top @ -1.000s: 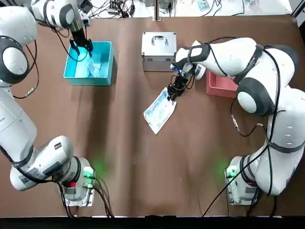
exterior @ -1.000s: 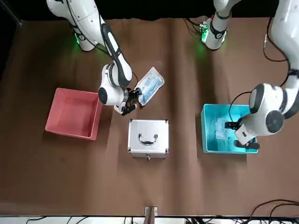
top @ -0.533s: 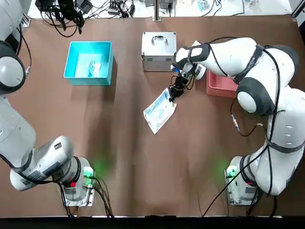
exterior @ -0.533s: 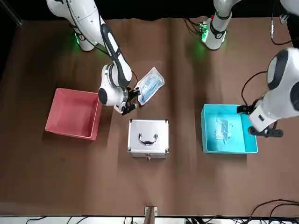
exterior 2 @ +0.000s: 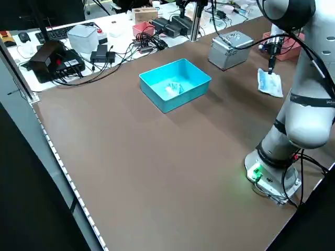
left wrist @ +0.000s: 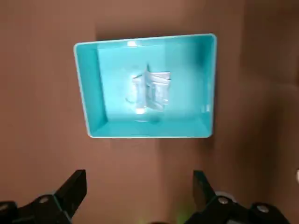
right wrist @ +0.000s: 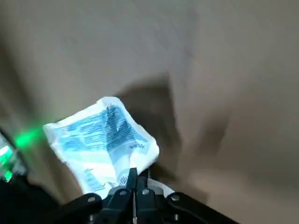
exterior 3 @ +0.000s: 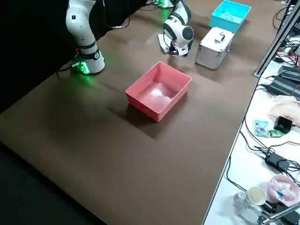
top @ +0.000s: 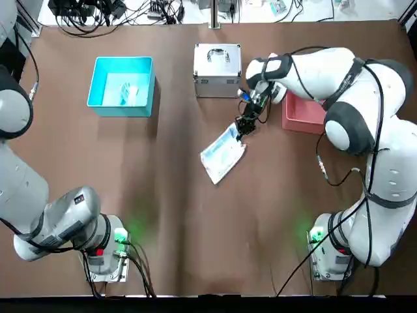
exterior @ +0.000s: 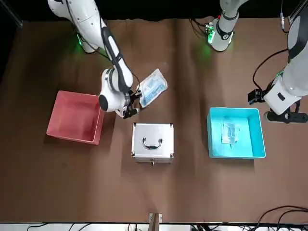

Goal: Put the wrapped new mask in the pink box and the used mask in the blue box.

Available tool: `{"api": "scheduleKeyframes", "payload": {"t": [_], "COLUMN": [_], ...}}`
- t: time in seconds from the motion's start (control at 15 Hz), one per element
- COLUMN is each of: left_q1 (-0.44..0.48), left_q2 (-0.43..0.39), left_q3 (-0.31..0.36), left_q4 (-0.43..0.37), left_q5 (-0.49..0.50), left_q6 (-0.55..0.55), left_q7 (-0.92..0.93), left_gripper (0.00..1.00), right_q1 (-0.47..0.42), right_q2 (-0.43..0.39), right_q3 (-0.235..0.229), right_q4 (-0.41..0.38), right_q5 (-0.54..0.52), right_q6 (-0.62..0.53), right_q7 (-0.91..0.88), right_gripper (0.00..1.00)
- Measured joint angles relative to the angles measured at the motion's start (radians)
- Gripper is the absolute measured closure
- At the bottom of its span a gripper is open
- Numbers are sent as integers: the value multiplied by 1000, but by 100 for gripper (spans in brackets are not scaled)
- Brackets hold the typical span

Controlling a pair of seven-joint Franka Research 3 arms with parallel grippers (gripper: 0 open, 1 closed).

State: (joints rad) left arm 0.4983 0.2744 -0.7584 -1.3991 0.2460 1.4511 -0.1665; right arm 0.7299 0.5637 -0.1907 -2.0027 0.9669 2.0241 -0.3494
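Top view shows you the right tool (top: 246,124) pinched shut on one corner of the packet (top: 223,154), which hangs down and away from it toward the robot's base. Beside that tool sits the pink box (top: 301,113), with a silver case (top: 217,62) on its other side. Your left tool (left wrist: 138,196) hangs with its fingers spread wide above the desk (top: 169,215), near the blue box (left wrist: 91,112) holding the used mask (left wrist: 150,90).

The counter (top: 169,215) is dark brown. The blue box (top: 99,83) is bright cyan, and the used mask (top: 129,93) inside is pale blue-white. The pink box (exterior: 62,132) is salmon. The wrapped new mask (top: 223,154) is white with blue print. A silver case (top: 216,66) shines; the arms are white and grey.
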Motion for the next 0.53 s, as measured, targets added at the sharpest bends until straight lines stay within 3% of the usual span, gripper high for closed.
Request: {"api": "scheduleKeyframes", "payload": {"t": [0.2, 0.53], "left_q1": [36, 37], "left_q2": [-14, -33], "left_q3": [-9, -17], "left_q4": [-1, -6], "left_q5": [-49, -53], "left_q6": [25, 44], "left_q7": [-1, -13], "left_gripper": [0, 0], "right_q1": [-50, -151], "right_q2": [-1, -8], "right_q3": [-68, -98], "right_q4": [75, 247], "right_q5": [-36, -49], "right_q6": [-284, -519], "right_q7": [83, 251], "right_gripper": [99, 99]}}
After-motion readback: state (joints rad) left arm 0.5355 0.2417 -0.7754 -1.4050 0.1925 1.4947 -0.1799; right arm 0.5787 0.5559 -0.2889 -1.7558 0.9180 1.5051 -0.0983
